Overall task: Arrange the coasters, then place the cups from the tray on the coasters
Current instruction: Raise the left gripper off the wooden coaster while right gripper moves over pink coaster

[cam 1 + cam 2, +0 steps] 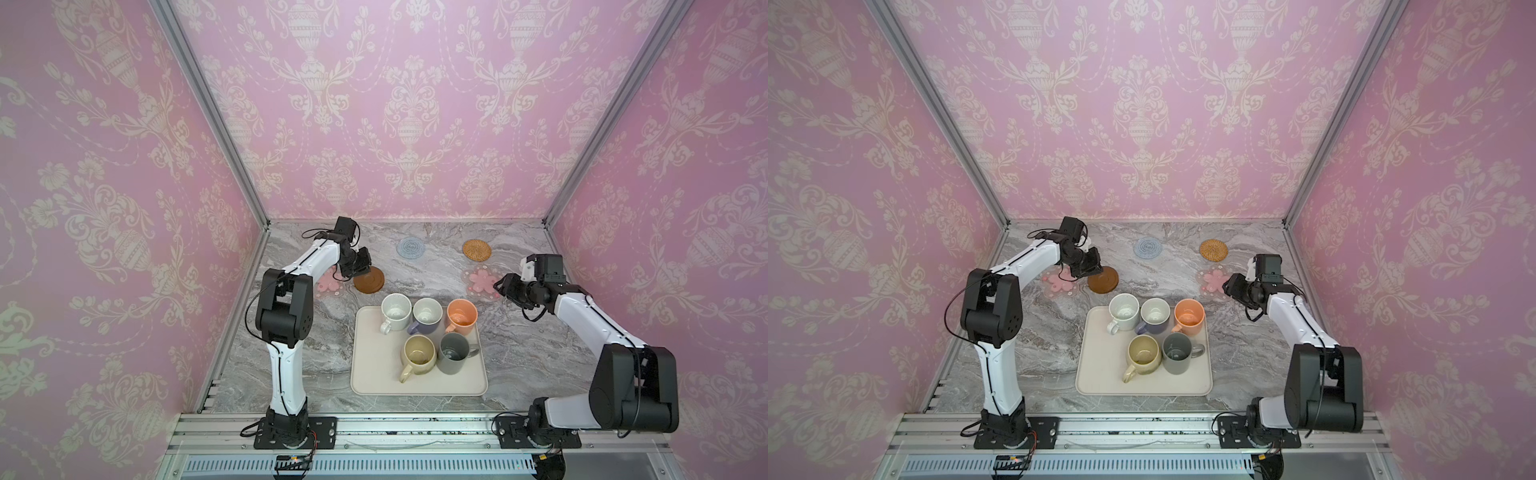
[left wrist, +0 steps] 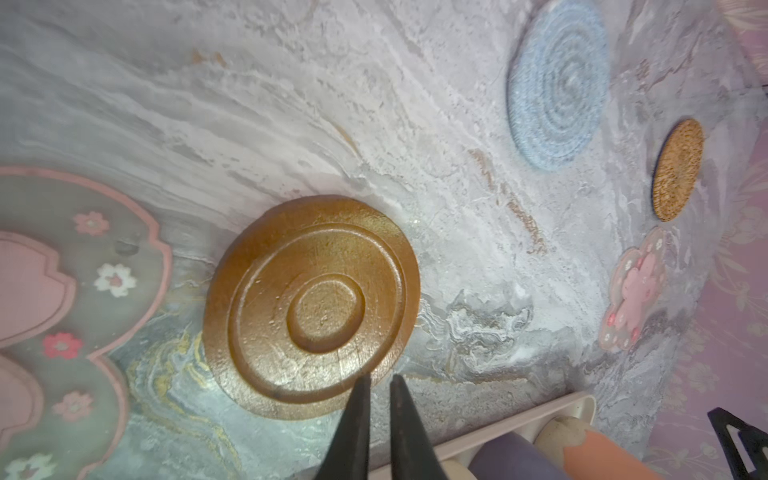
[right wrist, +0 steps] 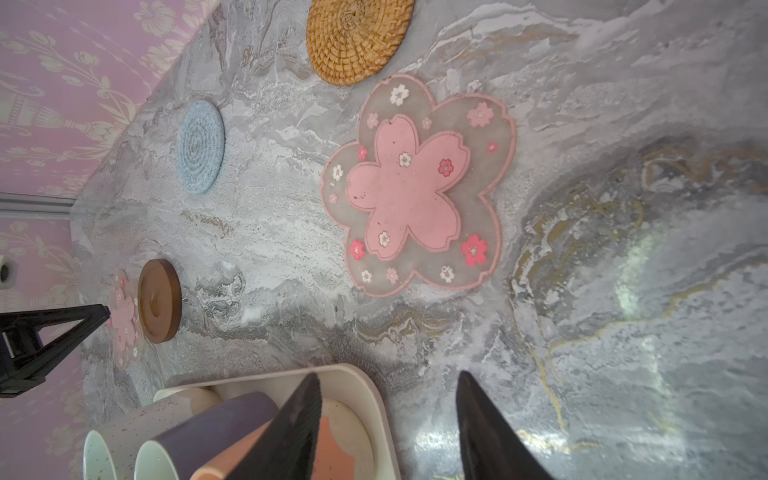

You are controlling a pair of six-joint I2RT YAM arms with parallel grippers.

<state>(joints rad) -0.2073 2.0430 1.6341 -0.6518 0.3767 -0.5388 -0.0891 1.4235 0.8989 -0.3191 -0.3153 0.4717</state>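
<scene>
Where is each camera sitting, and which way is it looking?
Top views: up high over the front rail, both looking down toward the back wall; the left arm and right arm show whole.
Left wrist: on the left arm, looking low over the table at the brown wooden disc; the left fingers show.
Right wrist: on the right arm, looking at a pink flower coaster; the right fingers show.
Shared: both wrist views see the blue-grey round and the tray corner.

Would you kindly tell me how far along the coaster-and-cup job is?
Done: five coasters lie spread on the table. In hand: the nearly closed left gripper is moving above the table near the wooden disc, empty; the right gripper is open and empty. Remaining: all five cups stand on the tray.
</scene>
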